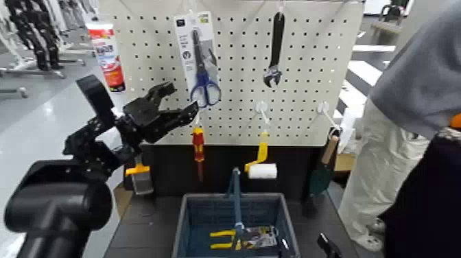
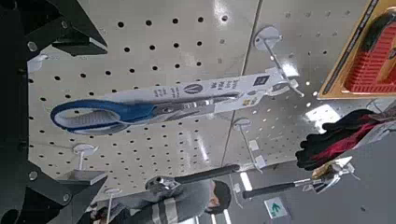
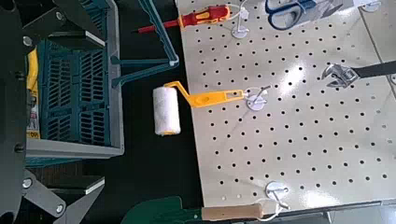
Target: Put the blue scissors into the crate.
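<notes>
Head view: left gripper [image 1: 184,98] near 1 blue scissors [image 1: 204,90], right gripper [image 3: 103,112] beside 1 crate [image 1: 180,230], both jaws spread

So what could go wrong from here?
The blue scissors hang on a card from a hook, so a crooked pull might snag it. The left gripper, open beside the handle loops, could knock them swinging if it closes off-centre. The crate's upright handle might catch the long card on the way in.
</notes>
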You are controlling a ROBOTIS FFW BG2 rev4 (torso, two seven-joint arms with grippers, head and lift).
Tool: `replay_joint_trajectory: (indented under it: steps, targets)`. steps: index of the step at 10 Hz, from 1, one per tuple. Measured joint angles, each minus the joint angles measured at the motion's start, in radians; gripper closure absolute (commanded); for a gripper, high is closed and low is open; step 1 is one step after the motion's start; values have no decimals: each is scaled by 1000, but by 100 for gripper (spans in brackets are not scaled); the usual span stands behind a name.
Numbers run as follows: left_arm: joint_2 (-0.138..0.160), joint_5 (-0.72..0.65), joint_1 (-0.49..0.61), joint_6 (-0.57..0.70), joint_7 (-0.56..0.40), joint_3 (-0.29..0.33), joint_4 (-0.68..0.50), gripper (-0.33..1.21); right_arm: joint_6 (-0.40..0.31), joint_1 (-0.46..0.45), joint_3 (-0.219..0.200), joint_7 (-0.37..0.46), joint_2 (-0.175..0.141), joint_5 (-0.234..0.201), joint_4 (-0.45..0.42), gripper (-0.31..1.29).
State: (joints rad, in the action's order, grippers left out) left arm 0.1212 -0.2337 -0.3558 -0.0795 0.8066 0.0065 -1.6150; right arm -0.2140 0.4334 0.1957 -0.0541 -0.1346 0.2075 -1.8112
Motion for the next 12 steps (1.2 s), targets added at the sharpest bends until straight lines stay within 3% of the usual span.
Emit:
replay_joint_trajectory:
  steps: [7,8,9,10,11,12]
  targets:
    - [30,13,-150,50,27,-56,117,39,-2,-16,11,-13,-3,8,12,26]
    - [34,15,-163,53,28,-61,121,48,-2,-19,13,-14,-3,10,13,26]
    - [35,17,-172,54,28,-63,123,71,-1,-21,15,-15,-3,11,14,26]
    - [37,18,-178,55,28,-67,125,79,0,-22,16,-16,-3,13,15,26]
    - [38,22,-184,54,28,-70,125,105,1,-22,17,-17,-4,13,15,26]
    - [38,28,-191,49,25,-71,125,118,2,-23,18,-18,-5,15,15,26]
